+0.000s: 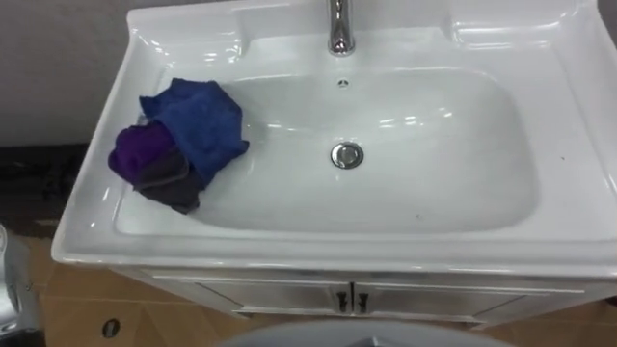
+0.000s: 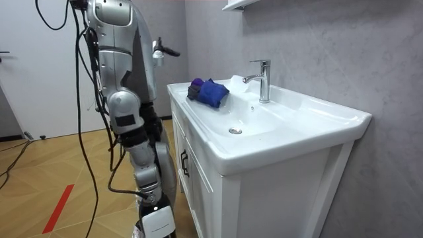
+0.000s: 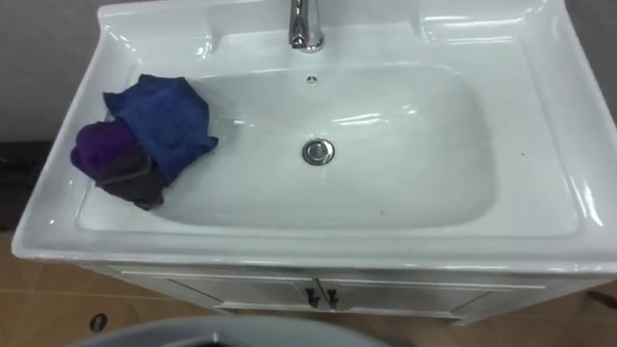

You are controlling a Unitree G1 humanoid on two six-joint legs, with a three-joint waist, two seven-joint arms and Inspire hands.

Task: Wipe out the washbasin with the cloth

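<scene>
White ceramic basin (image 1: 569, 145): bowl open from its middle to its right end, with a flush chrome drain ring (image 1: 347, 154) at centre. A crumpled heap of blue, purple and grey cloths (image 1: 193, 125) blocks the bowl's left end and laps the left rim. An upright chrome tap (image 1: 339, 27) stands mid back edge. Front and right edges give free approach.

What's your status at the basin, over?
Right hand low beside the vanity, left hand raised short of the basin. Cloths bunched on the basin's left slope, neither hand on them. Faucet at the back rim.
</scene>
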